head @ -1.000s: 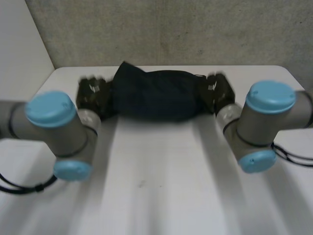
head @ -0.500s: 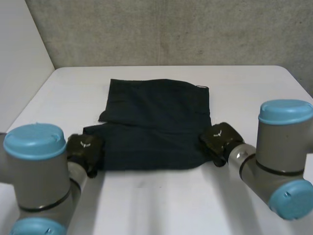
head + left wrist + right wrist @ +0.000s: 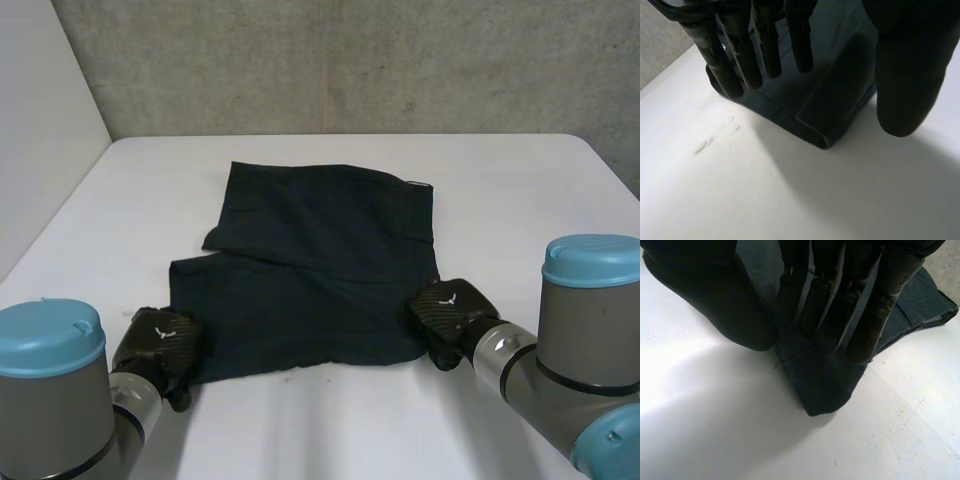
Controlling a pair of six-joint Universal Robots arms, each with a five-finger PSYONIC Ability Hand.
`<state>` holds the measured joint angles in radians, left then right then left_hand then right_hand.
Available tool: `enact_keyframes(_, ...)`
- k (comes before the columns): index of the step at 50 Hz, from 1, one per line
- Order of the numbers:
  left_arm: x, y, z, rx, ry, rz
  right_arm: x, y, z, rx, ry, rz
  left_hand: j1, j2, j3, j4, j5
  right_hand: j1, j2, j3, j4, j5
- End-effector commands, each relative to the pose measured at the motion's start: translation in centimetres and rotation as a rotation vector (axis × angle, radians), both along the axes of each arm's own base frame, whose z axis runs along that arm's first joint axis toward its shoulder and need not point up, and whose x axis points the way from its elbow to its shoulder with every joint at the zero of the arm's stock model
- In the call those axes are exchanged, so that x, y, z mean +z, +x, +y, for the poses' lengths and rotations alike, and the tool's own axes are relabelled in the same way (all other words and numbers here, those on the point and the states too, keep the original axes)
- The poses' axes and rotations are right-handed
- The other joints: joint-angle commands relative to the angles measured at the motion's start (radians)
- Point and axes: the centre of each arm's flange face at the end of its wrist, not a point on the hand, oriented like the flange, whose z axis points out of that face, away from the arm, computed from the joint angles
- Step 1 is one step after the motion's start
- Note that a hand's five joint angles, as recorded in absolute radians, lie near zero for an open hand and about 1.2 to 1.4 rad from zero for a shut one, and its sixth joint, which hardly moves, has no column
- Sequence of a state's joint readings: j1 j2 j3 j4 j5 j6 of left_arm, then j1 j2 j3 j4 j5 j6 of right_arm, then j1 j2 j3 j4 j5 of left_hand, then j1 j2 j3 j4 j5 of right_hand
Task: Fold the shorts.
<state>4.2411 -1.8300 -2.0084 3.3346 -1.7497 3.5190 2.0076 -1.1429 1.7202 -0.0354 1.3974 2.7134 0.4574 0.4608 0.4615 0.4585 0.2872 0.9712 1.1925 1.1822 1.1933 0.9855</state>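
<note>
Left arm and right arm at the near edge, grey with light-blue caps. Left hand at the near-left corner of the shorts. In the left wrist view its fingers are straight and hang over the cloth, with the thumb well apart. The hand is wide and grips nothing, and the corner lies flat between them. Right hand at the near-right corner. Its fingers are straight with the tips on the cloth, the thumb is just beside the edge, and it isn't pinching.

Small white emblem on the back of each hand, no letters readable.

Shorts are dark navy and spread on the middle of the white table. The near part is wider, and a diagonal fold runs across above it. Pale strip at the far-right corner, nothing legible.

Table is matte, with a small dark speck near the front hem and faint scuffs by the left fingers. Behind it is a grey concrete wall, with a white panel at the far left.
</note>
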Motion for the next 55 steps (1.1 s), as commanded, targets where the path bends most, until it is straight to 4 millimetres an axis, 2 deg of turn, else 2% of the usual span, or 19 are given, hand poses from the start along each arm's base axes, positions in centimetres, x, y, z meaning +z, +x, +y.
enact_keyframes(1, -0.1, -0.1, -0.9, -0.013, -0.016, 0.032, -0.1, 0.0, 0.1, 0.001, -0.001, 0.0, 0.334, 0.331, 0.33, 0.333, 0.33, 0.425, 0.204, 0.214, 0.203, 0.236)
enact_keyframes(5, -0.2, 0.0, -1.5, -0.009, -0.024, 0.043, -0.2, 0.0, 0.1, 0.001, 0.001, 0.001, 0.624, 0.621, 0.62, 0.623, 0.62, 0.425, 0.204, 0.214, 0.203, 0.236)
enact_keyframes(7, -0.4, 0.2, -1.9, 0.004, -0.035, 0.049, -0.1, 0.0, 0.1, 0.0, -0.001, 0.002, 0.924, 0.92, 0.92, 0.922, 0.919, 0.425, 0.204, 0.214, 0.203, 0.236)
enact_keyframes(11, -0.2, 0.5, -2.1, 0.016, -0.044, 0.054, 0.1, -0.1, 0.2, 0.008, -0.005, 0.011, 0.939, 0.935, 0.935, 0.938, 0.935, 0.425, 0.204, 0.214, 0.203, 0.236)
enact_keyframes(14, 1.2, 0.7, -1.6, 0.014, -0.075, 0.059, 0.7, -0.2, 0.5, 0.016, -0.016, 0.024, 0.939, 0.935, 0.935, 0.938, 0.935, 0.425, 0.204, 0.214, 0.203, 0.236)
enact_keyframes(18, 2.1, 1.4, 0.2, 0.001, -0.042, 0.031, 2.4, -0.7, 1.4, 0.063, -0.034, 0.098, 0.939, 0.935, 0.935, 0.938, 0.935, 0.425, 0.204, 0.214, 0.203, 0.236)
enact_keyframes(22, 3.6, 2.6, 3.3, -0.03, 0.056, -0.062, 3.6, -1.5, 3.0, 0.14, -0.021, 0.225, 0.939, 0.935, 0.935, 0.938, 0.935, 0.425, 0.204, 0.214, 0.203, 0.236)
enact_keyframes(24, 3.9, 3.0, 4.4, -0.042, 0.105, -0.104, 4.1, -2.2, 4.3, 0.19, 0.013, 0.308, 0.939, 0.935, 0.935, 0.938, 0.935, 0.425, 0.204, 0.214, 0.203, 0.236)
enact_keyframes(25, 4.1, 3.8, 6.0, -0.066, 0.189, -0.178, 4.2, -2.4, 4.9, 0.212, 0.037, 0.338, 0.939, 0.935, 0.935, 0.938, 0.935, 0.425, 0.204, 0.214, 0.203, 0.236)
enact_keyframes(27, 4.4, 4.4, 7.5, -0.096, 0.269, -0.246, 4.3, -3.5, 7.1, 0.291, 0.14, 0.441, 0.939, 0.935, 0.935, 0.938, 0.935, 0.425, 0.204, 0.214, 0.203, 0.236)
enact_keyframes(30, 5.2, 4.7, 8.3, -0.127, 0.309, -0.288, 4.6, -4.3, 9.2, 0.39, 0.243, 0.517, 0.939, 0.935, 0.935, 0.938, 0.935, 0.425, 0.204, 0.214, 0.203, 0.236)
enact_keyframes(34, 6.4, 3.8, 6.1, -0.124, 0.202, -0.26, 5.5, -3.4, 8.2, 0.408, 0.168, 0.47, 0.939, 0.935, 0.935, 0.938, 0.935, 0.425, 0.204, 0.214, 0.203, 0.236)
enact_keyframes(36, 6.8, 2.9, 4.0, -0.118, 0.126, -0.233, 5.8, -2.9, 7.1, 0.385, 0.127, 0.44, 0.939, 0.935, 0.935, 0.938, 0.935, 0.425, 0.204, 0.214, 0.203, 0.236)
enact_keyframes(40, 6.6, 1.1, -0.1, -0.104, 0.023, -0.195, 6.0, -1.7, 3.4, 0.264, 0.09, 0.332, 0.939, 0.935, 0.935, 0.938, 0.935, 0.425, 0.204, 0.214, 0.203, 0.236)
enact_keyframes(45, 6.2, -1.6, -5.4, -0.095, -0.112, -0.148, 6.0, -0.3, 0.5, 0.218, 0.042, 0.271, 0.939, 0.935, 0.935, 0.938, 0.935, 0.425, 0.204, 0.214, 0.203, 0.236)
enact_keyframes(46, 6.2, -2.6, -7.3, -0.086, -0.164, -0.133, 6.1, -0.1, -0.1, 0.213, 0.025, 0.263, 0.939, 0.935, 0.935, 0.938, 0.935, 0.425, 0.204, 0.214, 0.203, 0.236)
enact_keyframes(51, 6.1, -5.9, -11.8, -0.055, -0.31, -0.099, 5.7, 1.5, -4.0, 0.156, -0.106, 0.232, 0.939, 0.935, 0.935, 0.938, 0.935, 0.425, 0.204, 0.214, 0.203, 0.236)
enact_keyframes(52, 6.0, -6.4, -12.5, -0.046, -0.327, -0.094, 5.6, 1.9, -5.6, 0.116, -0.154, 0.222, 0.939, 0.935, 0.935, 0.938, 0.935, 0.425, 0.204, 0.214, 0.203, 0.236)
enact_keyframes(55, 4.8, -8.4, -15.0, -0.036, -0.367, -0.085, 5.2, 2.5, -7.6, 0.065, -0.224, 0.217, 0.939, 0.935, 0.935, 0.938, 0.935, 0.425, 0.204, 0.214, 0.203, 0.236)
